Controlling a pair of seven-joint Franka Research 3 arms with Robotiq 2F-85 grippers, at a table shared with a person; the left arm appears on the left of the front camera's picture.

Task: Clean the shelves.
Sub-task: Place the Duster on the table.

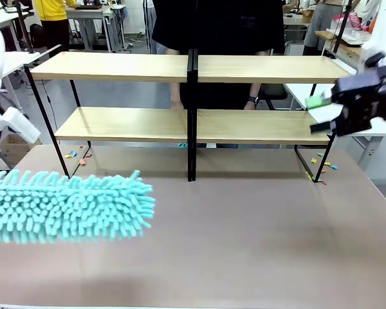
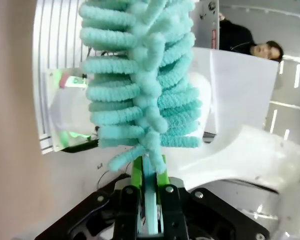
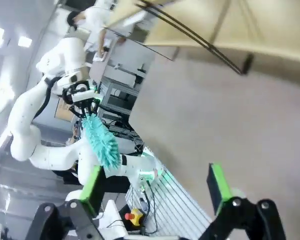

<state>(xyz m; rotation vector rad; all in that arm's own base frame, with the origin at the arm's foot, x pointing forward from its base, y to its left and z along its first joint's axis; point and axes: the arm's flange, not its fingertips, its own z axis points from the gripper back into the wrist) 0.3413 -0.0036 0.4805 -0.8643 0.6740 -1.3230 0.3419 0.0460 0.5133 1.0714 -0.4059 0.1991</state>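
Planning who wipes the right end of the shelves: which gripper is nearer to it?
Right. The right gripper hangs open beside the right end of the shelves; the left gripper, shut on the teal duster, is off the table's left side.

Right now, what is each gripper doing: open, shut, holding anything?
Left gripper: shut on the teal duster, clamping its handle.
Right gripper: open, holding nothing, beside the shelves.

The left gripper (image 2: 149, 200) clamps a teal duster's (image 2: 140, 75) handle (fluffy head sideways).
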